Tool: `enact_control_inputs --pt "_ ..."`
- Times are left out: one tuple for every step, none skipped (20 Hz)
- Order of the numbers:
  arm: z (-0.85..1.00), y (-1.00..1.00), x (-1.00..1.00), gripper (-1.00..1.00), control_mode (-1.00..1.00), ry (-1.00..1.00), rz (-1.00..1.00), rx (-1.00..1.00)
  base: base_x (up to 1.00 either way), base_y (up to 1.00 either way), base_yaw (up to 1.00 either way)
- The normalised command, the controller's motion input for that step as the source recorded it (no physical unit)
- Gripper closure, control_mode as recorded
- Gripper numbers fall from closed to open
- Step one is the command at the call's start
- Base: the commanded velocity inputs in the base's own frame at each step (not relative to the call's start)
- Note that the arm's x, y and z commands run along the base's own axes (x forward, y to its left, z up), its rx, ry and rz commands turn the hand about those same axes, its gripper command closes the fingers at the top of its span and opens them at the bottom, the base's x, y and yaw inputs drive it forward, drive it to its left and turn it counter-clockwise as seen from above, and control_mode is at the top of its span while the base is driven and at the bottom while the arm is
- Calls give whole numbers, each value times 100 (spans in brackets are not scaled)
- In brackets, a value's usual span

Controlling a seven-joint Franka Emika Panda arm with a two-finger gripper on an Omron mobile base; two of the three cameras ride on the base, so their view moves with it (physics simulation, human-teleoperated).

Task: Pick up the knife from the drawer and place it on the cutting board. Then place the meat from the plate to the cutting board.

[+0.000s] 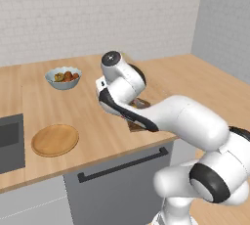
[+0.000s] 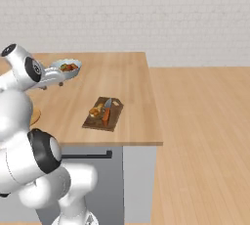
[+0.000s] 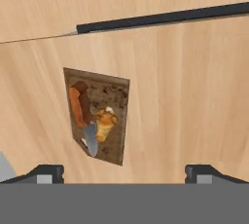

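The dark brown cutting board lies on the wooden counter near its front edge, and part of it shows behind the arm. On it rests the knife, orange-red handle and grey blade, also seen from the right. The tan meat sits beside the knife on the board. My gripper hovers well above the board, open, its fingertips far apart with nothing between them. The round wooden plate is bare. The drawer is closed.
A pale blue-grey bowl with red and yellow pieces stands at the back of the counter. A dark sink is set in at the left. Below the counter edge is a dark grey cabinet front with a black bar handle.
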Motion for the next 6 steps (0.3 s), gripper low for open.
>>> enact_control_inputs --pt "36 61 -75 -100 -100 -11 1 0 0 0 0" --pt "31 23 -94 -100 -100 -15 4 0 0 0 0" --pt "27 22 -99 -100 -100 -17 4 0 0 0 0" --pt "20 19 -95 -100 -100 -17 3 0 0 0 0" --pt "11 2 -100 -100 -100 -20 0 0 0 0 0" --pt "0 0 -100 -100 -100 -21 0 0 0 0 0"
